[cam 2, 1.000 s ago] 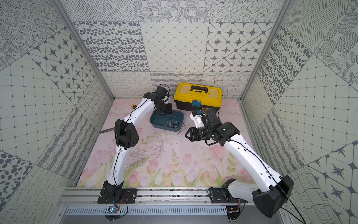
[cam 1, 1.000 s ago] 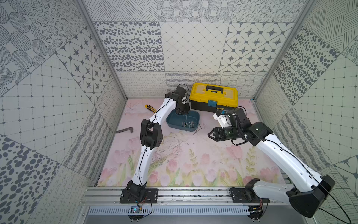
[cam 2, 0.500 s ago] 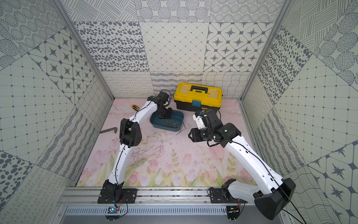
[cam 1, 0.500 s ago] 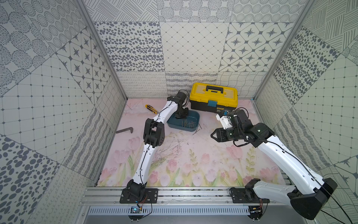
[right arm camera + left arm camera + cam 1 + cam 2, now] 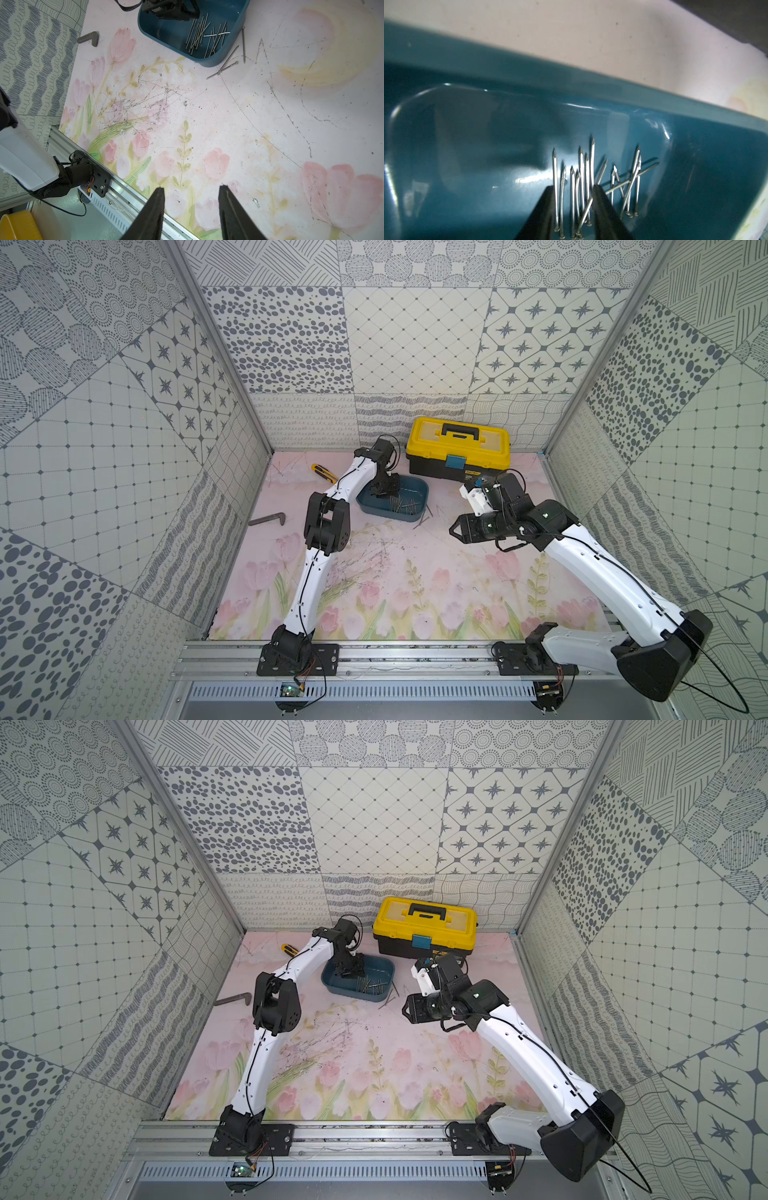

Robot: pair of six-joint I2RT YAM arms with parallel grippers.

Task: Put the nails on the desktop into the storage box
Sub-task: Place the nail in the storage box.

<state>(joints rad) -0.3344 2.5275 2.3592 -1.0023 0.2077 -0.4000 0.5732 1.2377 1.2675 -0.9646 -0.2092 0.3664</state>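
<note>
Right wrist view: the right hand (image 5: 191, 187) hovers over a wide, bare, scuffed stretch of worktop (image 5: 228, 124), fingers apart with nothing between them. Beyond it, three loose nails (image 5: 221, 70) lie flat just beside the box (image 5: 207, 61) corner, two crossed and one along its end wall. The left hand (image 5: 573, 187) sits low inside the box, fingers apart astride nails (image 5: 199, 35) lying mostly parallel, tips pointing away from it. A toolbox (image 5: 457, 439) stands at the back wall.
</note>
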